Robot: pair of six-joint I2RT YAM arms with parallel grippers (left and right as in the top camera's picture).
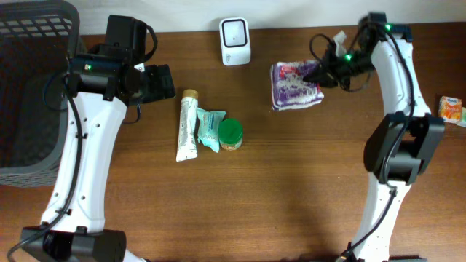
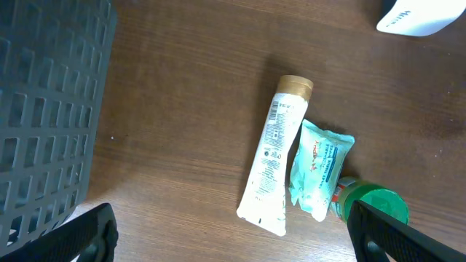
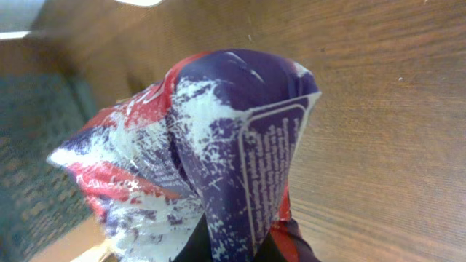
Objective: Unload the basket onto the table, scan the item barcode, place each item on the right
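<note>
Overhead, my right gripper (image 1: 321,73) sits at the right-hand edge of the purple packet (image 1: 294,86), closed onto its rim. The packet is held above the table (image 1: 306,182), to the right of the white scanner (image 1: 235,41) and apart from it. I judge I hold it by the edge so that its printed faces are free to turn toward the scanner window. My left gripper (image 1: 159,82) hangs with its fingers spread wide and nothing between them, just beside the basket (image 1: 33,80) and above the tube (image 1: 188,125), the teal sachet (image 1: 211,129) and the green-lidded jar (image 1: 231,134), which lie side by side.

From the left wrist, the tube (image 2: 275,164) and the teal sachet (image 2: 320,169) lie touching. They sit ahead of my spread fingers (image 2: 87,234), well clear of both pads. No part of the purple packet shows here.

From the right wrist, the purple packet (image 3: 218,145) fills the view and rises straight out from my fingertips. A fold of its wrapper is pinched between them at the bottom edge. A white-framed panel of small print faces me, but I can make out no barcode on it. I judge that the code may sit on a hidden side.
</note>
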